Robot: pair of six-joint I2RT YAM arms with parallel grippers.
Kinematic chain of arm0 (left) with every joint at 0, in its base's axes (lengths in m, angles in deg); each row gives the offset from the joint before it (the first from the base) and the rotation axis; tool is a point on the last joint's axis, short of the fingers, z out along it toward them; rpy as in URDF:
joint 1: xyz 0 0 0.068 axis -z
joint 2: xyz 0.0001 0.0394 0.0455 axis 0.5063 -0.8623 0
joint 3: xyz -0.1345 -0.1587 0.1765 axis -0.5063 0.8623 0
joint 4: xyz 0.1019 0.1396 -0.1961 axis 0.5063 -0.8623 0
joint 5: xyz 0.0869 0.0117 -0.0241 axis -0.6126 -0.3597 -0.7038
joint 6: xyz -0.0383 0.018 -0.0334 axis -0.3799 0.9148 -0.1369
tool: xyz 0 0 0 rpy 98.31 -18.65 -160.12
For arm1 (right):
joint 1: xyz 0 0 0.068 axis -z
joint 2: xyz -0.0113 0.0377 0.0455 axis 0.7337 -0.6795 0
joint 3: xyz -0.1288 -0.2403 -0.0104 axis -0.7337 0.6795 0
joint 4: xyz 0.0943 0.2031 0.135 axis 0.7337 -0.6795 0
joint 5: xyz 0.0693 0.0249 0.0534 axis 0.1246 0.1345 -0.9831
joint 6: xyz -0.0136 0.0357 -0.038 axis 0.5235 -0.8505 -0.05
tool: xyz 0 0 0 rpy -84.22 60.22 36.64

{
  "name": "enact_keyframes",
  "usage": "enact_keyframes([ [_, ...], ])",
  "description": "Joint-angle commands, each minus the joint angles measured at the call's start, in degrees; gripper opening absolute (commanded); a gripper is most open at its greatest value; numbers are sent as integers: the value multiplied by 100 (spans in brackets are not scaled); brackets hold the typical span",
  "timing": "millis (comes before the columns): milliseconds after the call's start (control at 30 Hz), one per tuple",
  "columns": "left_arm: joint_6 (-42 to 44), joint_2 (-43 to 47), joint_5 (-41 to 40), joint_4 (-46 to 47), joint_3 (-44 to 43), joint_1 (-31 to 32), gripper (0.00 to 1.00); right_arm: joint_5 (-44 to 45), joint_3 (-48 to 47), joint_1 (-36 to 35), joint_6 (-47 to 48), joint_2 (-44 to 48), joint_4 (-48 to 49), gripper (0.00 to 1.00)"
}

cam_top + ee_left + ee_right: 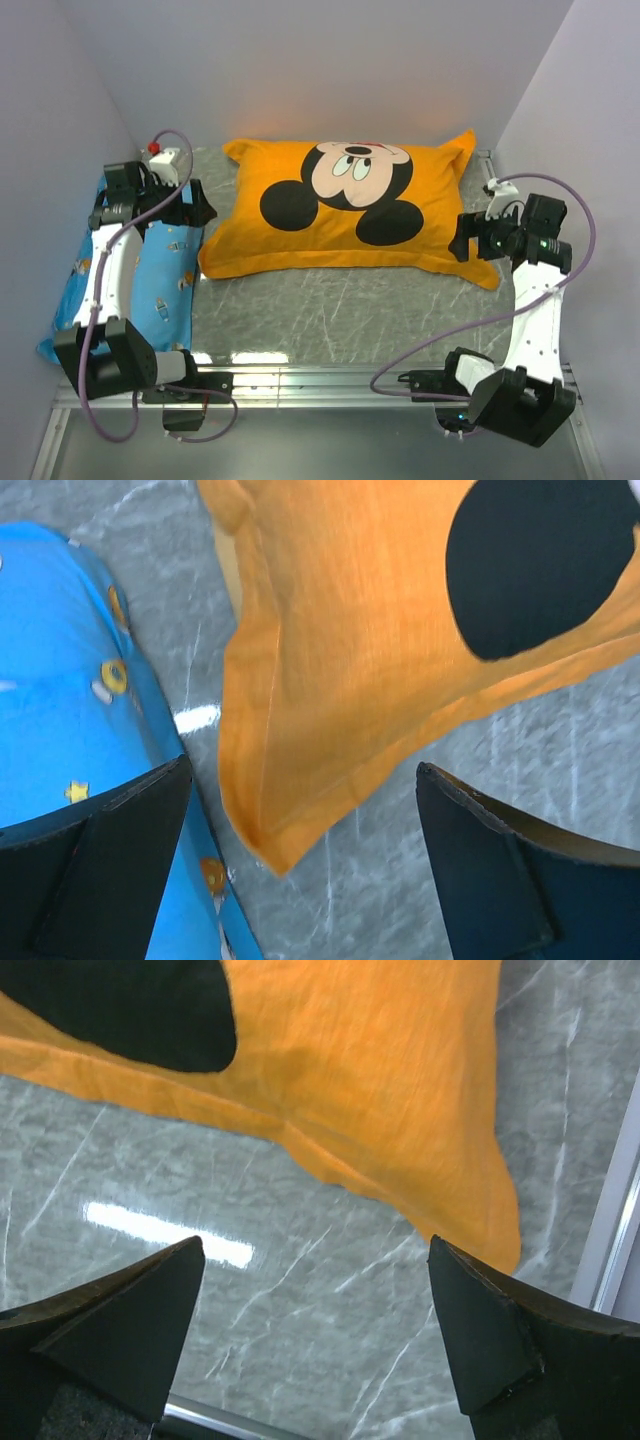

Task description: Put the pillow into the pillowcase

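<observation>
The pillowcase (350,210) lies on the grey marbled table (330,310) with the Mickey face up, plump and filled out from corner to corner. I can see a blue pillow in two of my views. The case sits between my two arms.

My left gripper (193,210) hangs just off the case's left edge, close to its near-left corner. Its fingers are spread wide with nothing clamped between them. From my left wrist, the orange corner of the pillowcase (350,660) points down into the gap of the gripper and appears to touch neither finger. The blue cartoon-print pillow (60,680) lies just beside that corner, on the left side of the view.

My right gripper (468,240) is at the case's right edge, by the near-right corner. It is also spread apart and holds nothing. From my right wrist, the orange fabric fills the top of the view. Its corner tapers down toward the finger on the right of that view, and bare table shows across the rest of the gap
</observation>
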Motion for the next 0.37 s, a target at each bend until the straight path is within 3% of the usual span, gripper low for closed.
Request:
enact_keyframes([
  [0, 294, 711, -367, 228, 396, -5, 99, -75, 299, -12, 139, 530, 15, 100],
  [333, 479, 897, -561, 263, 643, 13, 100, -48, 1029, -56, 60, 1102, 138, 100],
])
